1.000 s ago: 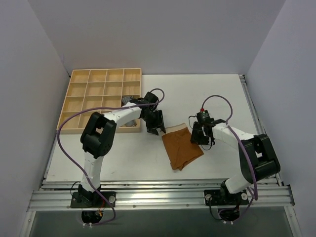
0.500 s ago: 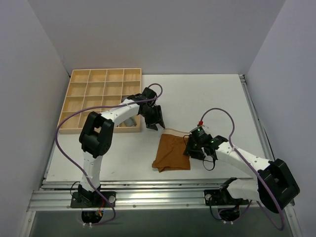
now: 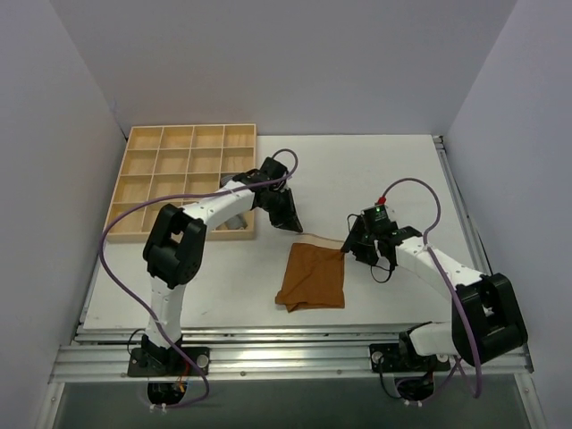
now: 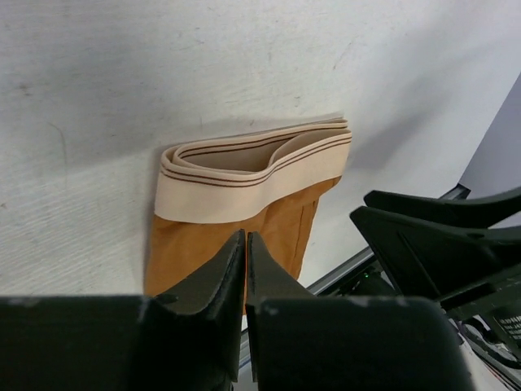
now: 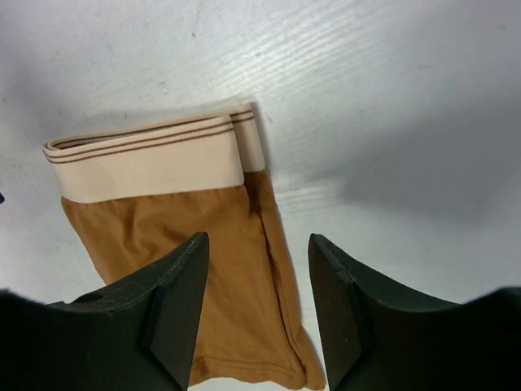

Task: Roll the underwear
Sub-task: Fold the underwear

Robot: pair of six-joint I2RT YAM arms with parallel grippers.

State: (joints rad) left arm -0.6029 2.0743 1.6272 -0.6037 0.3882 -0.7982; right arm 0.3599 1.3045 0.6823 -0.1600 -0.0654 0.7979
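- The underwear (image 3: 313, 275) lay flat near the middle of the white table (image 3: 384, 170), its pale waistband (image 4: 244, 183) at the far end.
- The left gripper (image 3: 288, 219) hung just beyond that band, jaws pressed together on nothing.
- The right gripper (image 3: 354, 247) stood beside the garment's far right corner, jaws spread and empty.
- A wooden compartment tray (image 3: 192, 128) sat at the far left.

No readable text, number or brand shows anywhere; the underwear (image 4: 244, 204) has only plain brown stripes on its waistband.
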